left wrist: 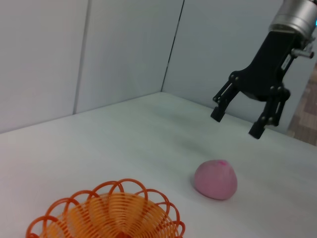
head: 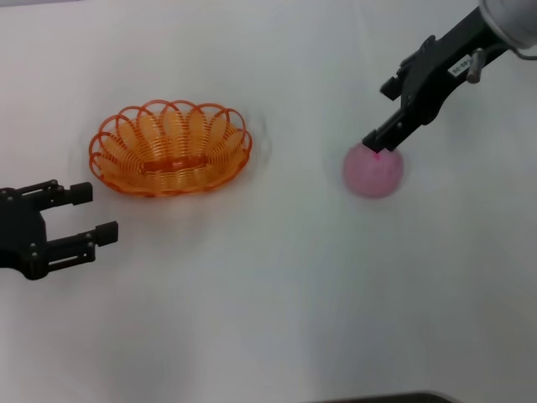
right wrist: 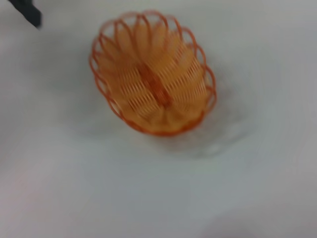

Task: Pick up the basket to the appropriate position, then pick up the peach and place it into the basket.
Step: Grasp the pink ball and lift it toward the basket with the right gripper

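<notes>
Basket [head: 171, 149]: one, orange looped wire, sitting upright on the white table [head: 268, 319], toward the left side of the head view, holding nothing. Showing also in the left wrist view [left wrist: 106, 213] and, blurred, in the right wrist view [right wrist: 152, 72].

Peach [head: 373, 170]: one, pale pink, resting on the table well apart from the basket, off to its right. Lying in the left wrist view [left wrist: 216, 179] beyond the basket's rim, small red spot facing up.

Grippers: two. Right gripper [head: 383, 141] hanging over the peach's upper edge in the head view; seen from the left wrist camera [left wrist: 237, 122], hovering above the fruit with a clear gap beneath, fingers spread apart, clasping nothing. Left gripper [head: 94, 214] sitting low at the left edge, just below and beside the basket's near-left rim without touching it, two fingers parted and pointing right, gripping nothing.
</notes>
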Robot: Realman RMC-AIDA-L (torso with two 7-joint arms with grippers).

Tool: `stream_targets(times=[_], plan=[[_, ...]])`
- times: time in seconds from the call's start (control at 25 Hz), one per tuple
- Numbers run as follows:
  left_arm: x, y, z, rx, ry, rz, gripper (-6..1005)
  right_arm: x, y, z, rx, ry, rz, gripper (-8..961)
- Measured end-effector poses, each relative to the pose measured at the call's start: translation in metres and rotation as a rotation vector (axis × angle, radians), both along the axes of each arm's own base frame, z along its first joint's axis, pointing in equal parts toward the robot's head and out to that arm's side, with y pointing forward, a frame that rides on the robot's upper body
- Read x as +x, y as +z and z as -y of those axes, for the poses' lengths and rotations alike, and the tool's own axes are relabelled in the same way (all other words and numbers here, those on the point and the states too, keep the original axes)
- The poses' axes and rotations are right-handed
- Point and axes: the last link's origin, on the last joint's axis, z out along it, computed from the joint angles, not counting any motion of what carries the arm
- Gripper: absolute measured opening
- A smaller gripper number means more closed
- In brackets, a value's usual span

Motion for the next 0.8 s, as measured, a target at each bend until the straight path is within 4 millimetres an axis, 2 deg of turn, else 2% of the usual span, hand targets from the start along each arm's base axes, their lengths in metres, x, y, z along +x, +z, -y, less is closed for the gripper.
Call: stream_targets(times=[0.4,0.8], plan=[[0.000,-0.005,-0.002,-0.016,0.004,-0.003,711,0.016,-0.024,-0.002,-0.026,-0.043,0.124,940],[0.001,-0.008,-0.002,-0.027,0.006,0.004,711,0.029,-0.048,-0.007,-0.032,-0.061,0.150,940]])
